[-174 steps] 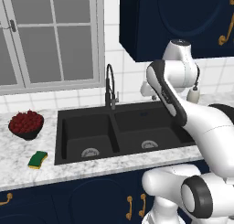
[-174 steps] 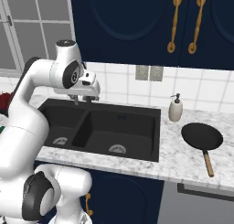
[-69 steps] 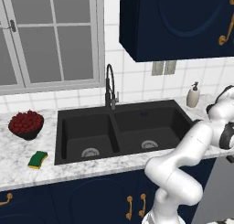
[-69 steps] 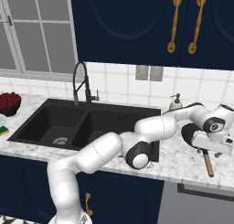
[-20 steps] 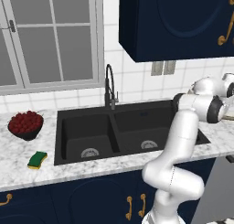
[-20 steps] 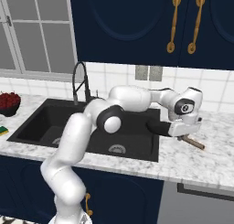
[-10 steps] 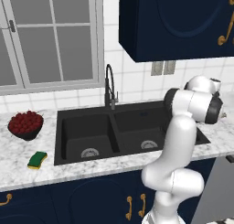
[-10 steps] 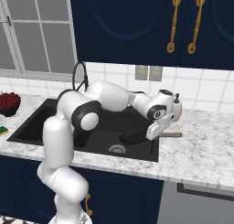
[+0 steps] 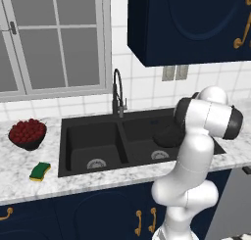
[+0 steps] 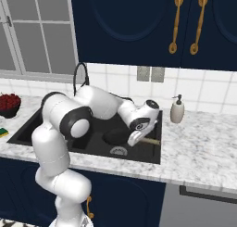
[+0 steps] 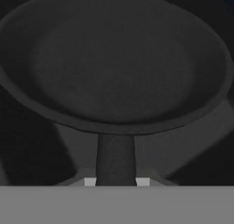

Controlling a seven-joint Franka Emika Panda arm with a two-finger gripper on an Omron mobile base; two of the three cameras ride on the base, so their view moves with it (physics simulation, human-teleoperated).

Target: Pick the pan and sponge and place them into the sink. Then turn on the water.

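The tool is clamped narrow on the handle of the pan, near where the handle meets the bowl; in the hand view the dark stem of the pan runs straight down between the two finger tips. The pan hangs over the right basin of the sink, its wooden handle end pointing toward the right rim. It looks stiff and fairly heavy, with its weight well out in front of the grip, so it will likely want to droop or twist about the round handle; a hold close to the bowl, as here, seems the safest. Lowering it flat before letting go should keep it from clattering.

The sponge lies on the table left of the sink, near the bowl of fruit. It is light, soft and squashy; a gentle pinch across its short sides should do.
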